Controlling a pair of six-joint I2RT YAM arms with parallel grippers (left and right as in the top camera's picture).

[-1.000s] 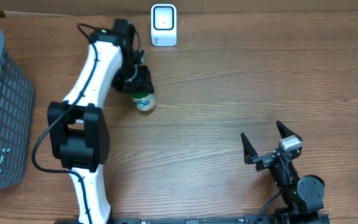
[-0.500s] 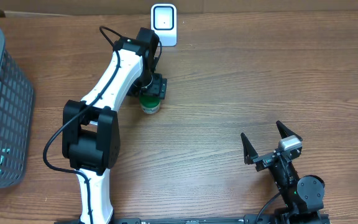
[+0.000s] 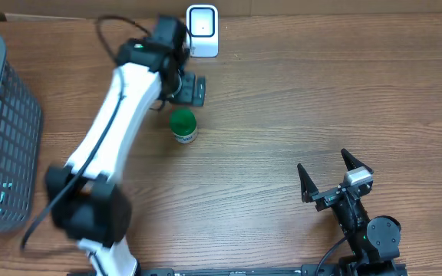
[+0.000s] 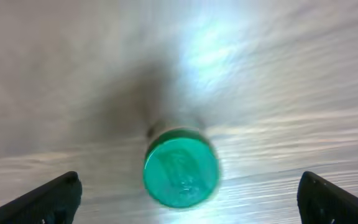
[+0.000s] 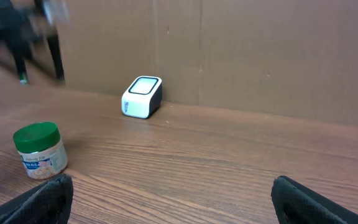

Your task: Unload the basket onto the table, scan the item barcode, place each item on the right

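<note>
Left gripper (image 3: 190, 90): the jaws are seen spread wide and nothing is held; in the left wrist view both fingers stand well apart from the jar, with bare wood on each side of it.
Right gripper (image 3: 324, 165): wide open and empty, near the near edge of the table (image 3: 321, 92), right of the middle.
Jar (image 3: 183, 125): it is stood upright on its base, green lid up, towards the far edge of the table and left of the middle; it is touched by nothing.
Scanner (image 3: 202, 31): it is placed at the far edge, beyond the jar and apart from it.
Basket (image 3: 6, 130): it is found at the left edge, well apart from the jar.
Barcode: no barcode can be made out; only a pale label with small print is seen on the jar's side.
Step judged: the jar has just been set down and let go, and the left gripper is rising away from it.
Risk, tipping: the jar could be knocked over if one finger is brought down on the lid rim; being round, it would then roll.
Risk, slipping: a grip taken only on the smooth lid could be lost during the lift.
Risk, no reading: the code could be turned away from the scanner window, because its side is not known.
</note>
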